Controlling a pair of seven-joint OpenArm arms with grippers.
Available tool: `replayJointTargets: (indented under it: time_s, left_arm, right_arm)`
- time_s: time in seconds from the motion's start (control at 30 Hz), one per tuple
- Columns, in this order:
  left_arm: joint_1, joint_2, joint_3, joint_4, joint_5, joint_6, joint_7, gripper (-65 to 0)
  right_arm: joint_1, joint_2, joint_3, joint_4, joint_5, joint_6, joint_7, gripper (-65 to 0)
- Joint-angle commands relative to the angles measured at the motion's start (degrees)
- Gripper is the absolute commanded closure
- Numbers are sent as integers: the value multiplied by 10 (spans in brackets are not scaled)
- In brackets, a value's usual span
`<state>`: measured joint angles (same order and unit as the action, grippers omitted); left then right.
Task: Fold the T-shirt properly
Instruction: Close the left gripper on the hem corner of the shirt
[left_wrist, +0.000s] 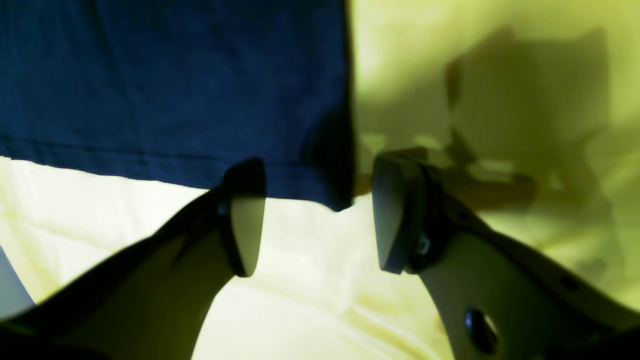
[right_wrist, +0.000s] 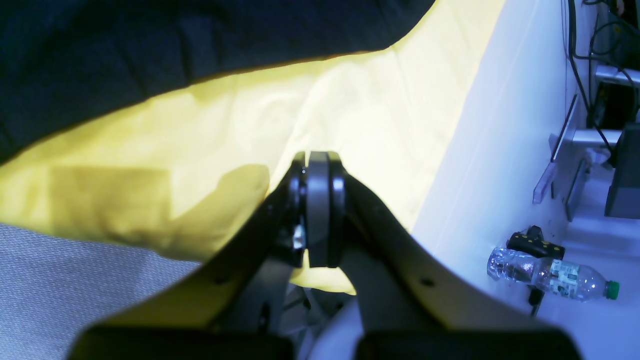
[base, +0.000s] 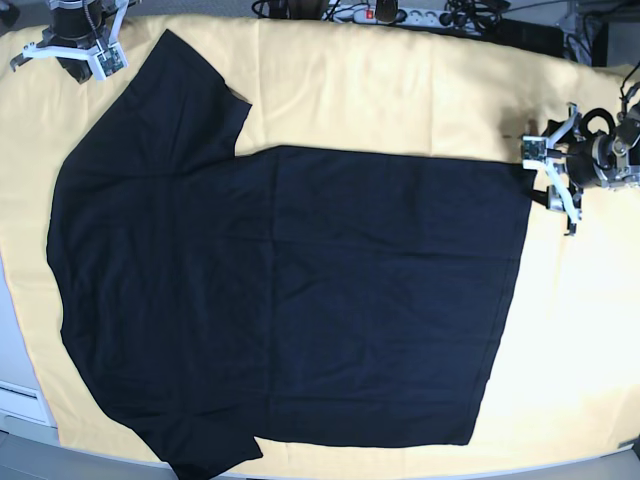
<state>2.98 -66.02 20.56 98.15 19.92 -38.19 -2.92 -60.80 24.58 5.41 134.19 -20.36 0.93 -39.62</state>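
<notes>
The black T-shirt (base: 300, 300) lies spread flat on the pale yellow cloth (base: 400, 90), sleeves at the left and hem at the right. My left gripper (base: 547, 180) is open at the hem's upper right corner. In the left wrist view that gripper (left_wrist: 320, 220) has its jaws apart, with the corner of the T-shirt (left_wrist: 175, 85) just ahead between them, untouched. My right gripper (base: 75, 65) sits at the upper left near the sleeve. In the right wrist view it (right_wrist: 320, 215) is shut on nothing, above the yellow cloth (right_wrist: 350, 115), with the T-shirt (right_wrist: 150, 40) beyond it.
A power strip (base: 385, 15) and cables lie beyond the table's far edge. In the right wrist view a water bottle (right_wrist: 550, 275) lies on the white floor, and grey table surface (right_wrist: 75, 280) shows past the yellow cloth's edge.
</notes>
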Motion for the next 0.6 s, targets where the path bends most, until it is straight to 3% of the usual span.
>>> replayJointTargets:
  time_s: [0.0, 0.33, 0.57]
  left_arm:
    - [-10, -16, -7, 3, -5, 5, 0, -347]
    - [-9, -15, -7, -1, -41, -10, -1, -347]
    - [-10, 16, -7, -46, -41, -8, -15, -347]
  right_arm:
    - [-6, 3, 4, 8, -6, -6, 4, 0]
    - [-6, 3, 4, 8, -6, -6, 4, 0]
    - [-6, 3, 4, 8, -6, -7, 4, 0]
